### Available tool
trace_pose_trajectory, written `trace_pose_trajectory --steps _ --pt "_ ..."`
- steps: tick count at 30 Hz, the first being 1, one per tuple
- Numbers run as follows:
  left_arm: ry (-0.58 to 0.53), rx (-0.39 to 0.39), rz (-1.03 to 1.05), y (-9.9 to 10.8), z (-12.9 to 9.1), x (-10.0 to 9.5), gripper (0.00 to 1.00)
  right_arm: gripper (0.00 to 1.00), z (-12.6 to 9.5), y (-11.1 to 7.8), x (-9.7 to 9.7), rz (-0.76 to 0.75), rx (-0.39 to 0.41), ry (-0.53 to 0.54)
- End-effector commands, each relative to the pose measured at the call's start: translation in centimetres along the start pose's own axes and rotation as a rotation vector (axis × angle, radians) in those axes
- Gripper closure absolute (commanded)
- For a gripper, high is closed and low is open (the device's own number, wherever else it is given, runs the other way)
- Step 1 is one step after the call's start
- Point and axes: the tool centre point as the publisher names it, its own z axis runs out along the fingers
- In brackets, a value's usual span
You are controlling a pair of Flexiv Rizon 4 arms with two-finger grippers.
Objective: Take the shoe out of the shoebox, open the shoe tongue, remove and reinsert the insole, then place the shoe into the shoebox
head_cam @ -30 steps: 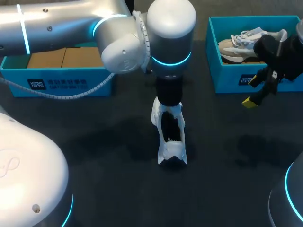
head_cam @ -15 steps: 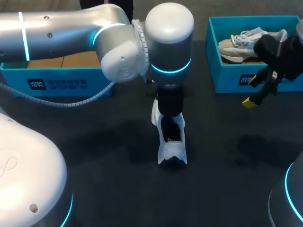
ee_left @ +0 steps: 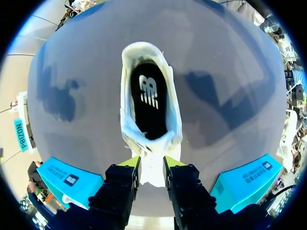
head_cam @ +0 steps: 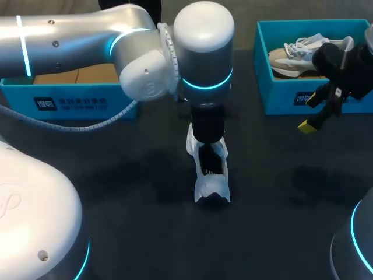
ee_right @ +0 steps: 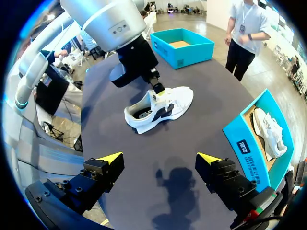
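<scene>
A white shoe (head_cam: pixel 211 175) stands upright in the middle of the dark table, its heel toward the near edge. Its opening shows a black insole (ee_left: pixel 149 103) lying inside. My left gripper (ee_left: pixel 151 165) is at the shoe's front, shut on the white tongue (ee_left: pixel 152 176), with a yellow-tipped finger on each side. In the head view the left wrist (head_cam: pixel 207 125) hides that grip. My right gripper (head_cam: pixel 310 112) hangs open above the table's right side, in front of the right shoebox, holding nothing. In the right wrist view the shoe (ee_right: pixel 158 108) lies well ahead of the open right gripper (ee_right: pixel 159 158).
A blue shoebox (head_cam: pixel 280 99) at the back right holds a second, beige and white shoe (head_cam: pixel 297 55). Another blue shoebox (head_cam: pixel 70 102) at the back left shows a brown cardboard floor. Bare dark tabletop lies around the shoe.
The left gripper's fingers have narrowed onto the tongue and the left arm has shifted slightly. The shoe and the right arm have stayed in place.
</scene>
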Motion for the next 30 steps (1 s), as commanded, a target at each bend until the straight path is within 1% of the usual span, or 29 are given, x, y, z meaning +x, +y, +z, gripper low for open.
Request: trace_pose_trajectory --steps 1,5,8,11,14,16,17,21,23,26,27,28,30 --pt "-0.002 0.014 0.007 -1.0 -0.1 -0.3 0.73 0.0 0.1 0.1 -0.1 0.001 0.004 0.002" --pt "0.001 0.038 -0.004 -2.6 0.3 -0.2 0.78 0.0 0.1 0.1 -0.1 0.001 0.004 0.002" --pt "0.006 0.068 -0.025 -3.7 0.9 0.1 0.78 0.0 0.1 0.1 -0.1 0.001 0.004 0.002" --pt "0.006 0.079 -0.041 -4.4 1.1 0.5 0.77 0.0 0.1 0.1 -0.1 0.001 0.004 0.002" --pt "0.007 0.076 -0.065 -4.4 0.6 0.8 0.75 0.0 0.1 0.1 -0.1 0.001 0.004 0.002" --pt "0.004 0.078 -0.106 -4.0 0.0 0.9 0.75 0.0 0.1 0.1 -0.1 0.001 0.004 0.002" --pt "0.013 0.082 -0.128 -3.8 -0.1 0.9 0.73 0.0 0.1 0.1 -0.1 0.001 0.004 0.002" --pt "0.042 0.107 -0.178 -3.9 0.1 0.6 0.69 0.0 0.1 0.1 -0.1 0.001 0.004 0.002" --pt "0.068 0.112 -0.192 -4.3 0.4 0.5 0.71 0.0 0.1 0.1 -0.1 0.001 0.004 0.002" --pt "0.106 0.131 -0.242 -4.8 1.0 0.5 0.7 0.0 0.1 0.1 -0.1 0.001 0.004 0.002" --pt "0.118 0.149 -0.276 -5.0 1.2 0.6 0.72 0.0 0.1 0.1 -0.1 0.001 0.004 0.002" --pt "0.132 0.148 -0.289 -5.1 1.3 0.6 0.73 0.0 0.1 0.1 -0.1 0.001 0.004 0.002" --pt "0.137 0.164 -0.335 -5.4 1.1 0.5 0.78 0.0 0.1 0.1 -0.1 0.001 0.004 0.002"
